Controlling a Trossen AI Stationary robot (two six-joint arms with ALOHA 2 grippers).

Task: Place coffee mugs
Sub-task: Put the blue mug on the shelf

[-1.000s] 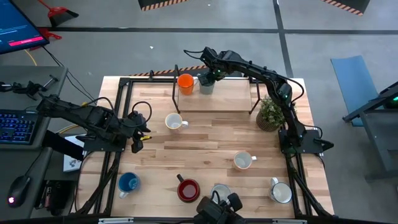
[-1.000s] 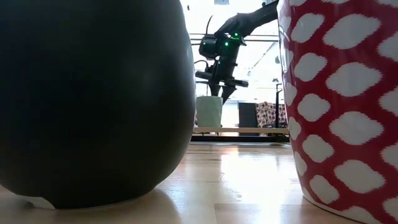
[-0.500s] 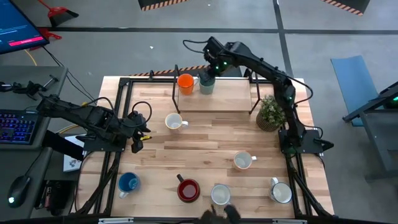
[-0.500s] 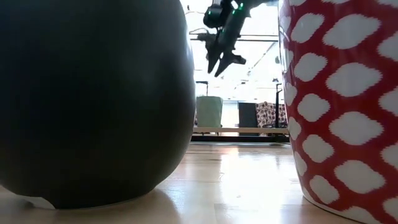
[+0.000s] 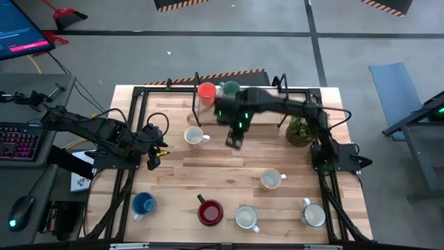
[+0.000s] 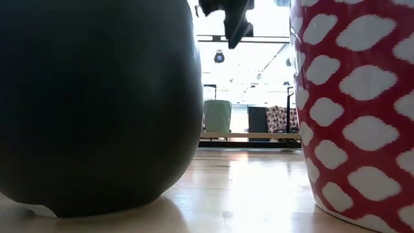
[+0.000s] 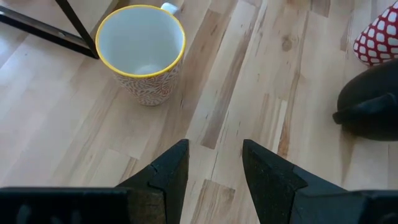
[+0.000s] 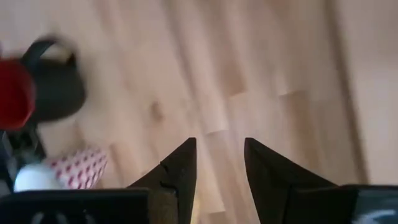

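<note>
An orange mug [image 5: 206, 90] and a teal-green mug [image 5: 229, 88] stand on the raised wooden shelf [image 5: 257, 111] at the far side; the teal one also shows in the low view [image 6: 217, 116]. My right gripper [image 5: 234, 137] hangs open and blurred above the table's middle, holding nothing [image 8: 221, 158]. My left gripper [image 5: 151, 158] waits open at the left [image 7: 214, 162], a yellow-rimmed white mug [image 7: 142, 53] ahead of it. A blue mug [image 5: 143, 204], a dark mug with a red inside [image 5: 209, 212], a red-and-white patterned mug [image 5: 245, 217], a grey mug [image 5: 313, 214] and a cream mug [image 5: 270, 180] rest on the table.
A bushy potted plant [image 5: 300, 128] stands at the right beside the shelf's leg. Black frame rails [image 5: 135, 125] run along the table's left and right sides. Bare wood lies between the yellow-rimmed mug [image 5: 194, 136] and the cream mug.
My right gripper has risen from the teal-green mug on the shelf, swung toward the table's near edge to above the middle, and rolled about its own line as it went. The teal-green mug stays upright on the shelf.
</note>
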